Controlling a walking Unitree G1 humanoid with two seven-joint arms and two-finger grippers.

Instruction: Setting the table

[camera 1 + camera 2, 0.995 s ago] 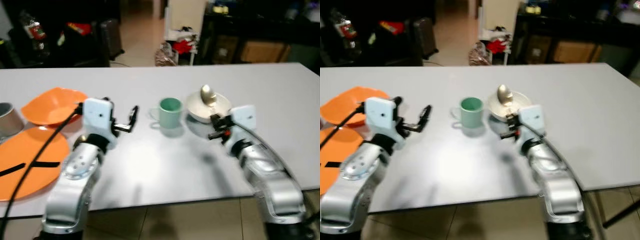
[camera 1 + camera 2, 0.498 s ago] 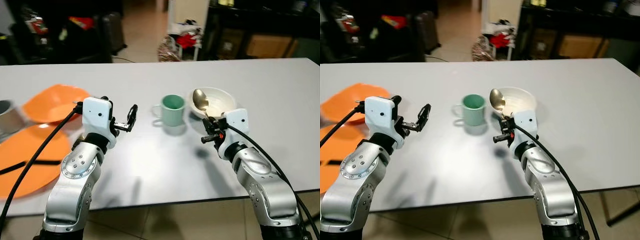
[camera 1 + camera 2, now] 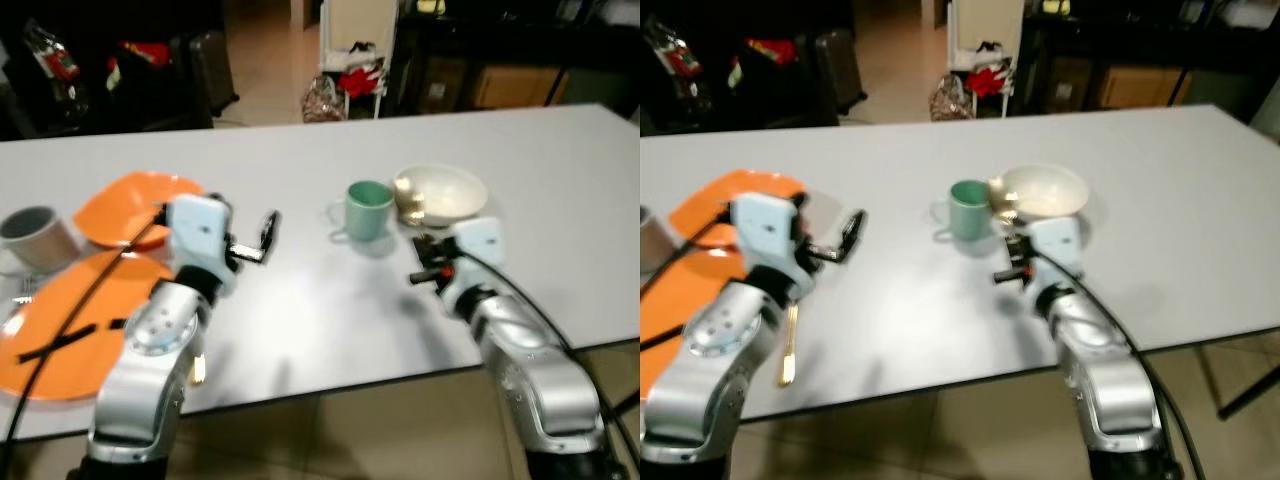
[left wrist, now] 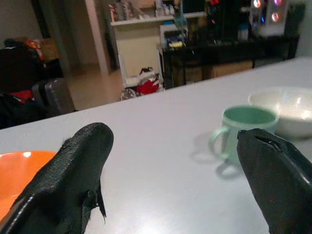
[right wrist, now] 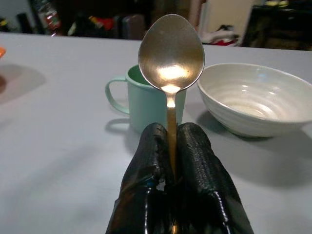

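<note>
White table bearing a green mug just beside a cream bowl, an orange plate and an orange bowl, a grey cup, and gold cutlery.

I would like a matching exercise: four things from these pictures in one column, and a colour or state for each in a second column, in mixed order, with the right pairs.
Things:
1. spoon
2. mug
3. bowl
4. left gripper

Colours or states:
A. white, standing beside the mug
B. fingers wide apart, holding nothing
C. held upright by the right gripper
D. pale green, with a handle

Pairs: 1-C, 2-D, 3-A, 4-B
</note>
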